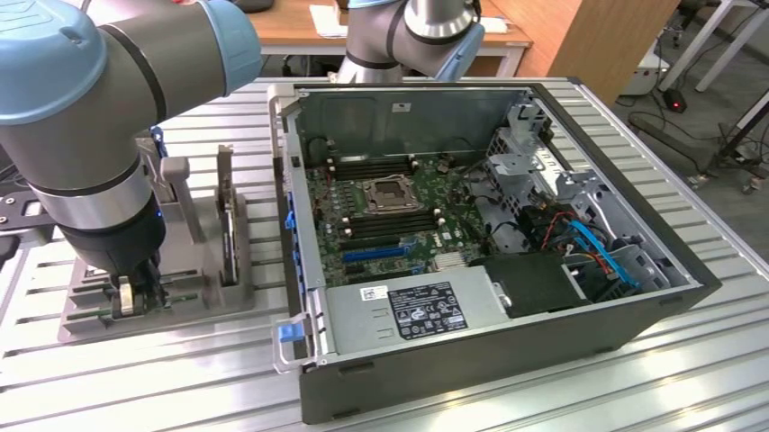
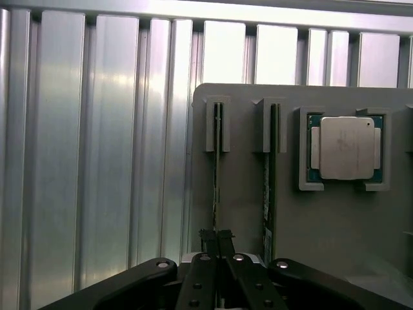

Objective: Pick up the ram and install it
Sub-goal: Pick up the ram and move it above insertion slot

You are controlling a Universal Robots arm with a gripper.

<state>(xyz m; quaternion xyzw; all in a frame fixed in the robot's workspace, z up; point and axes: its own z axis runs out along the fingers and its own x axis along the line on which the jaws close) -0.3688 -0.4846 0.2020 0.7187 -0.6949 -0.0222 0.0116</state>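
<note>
The ram (image 2: 216, 174), stood on edge in the grey holder (image 2: 310, 219) on the counter (image 2: 97, 161), is pinched by clenched fingers (image 2: 208, 241). With so thin an edge gripped, slipping or binding in its slot may be expected if pulled obliquely.

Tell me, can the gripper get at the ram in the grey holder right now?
Looks like yes: the gripper sits over the ram standing on edge in the holder, its fingers shut around the stick's middle. Nothing lies between, and the second stick stands apart.
</note>
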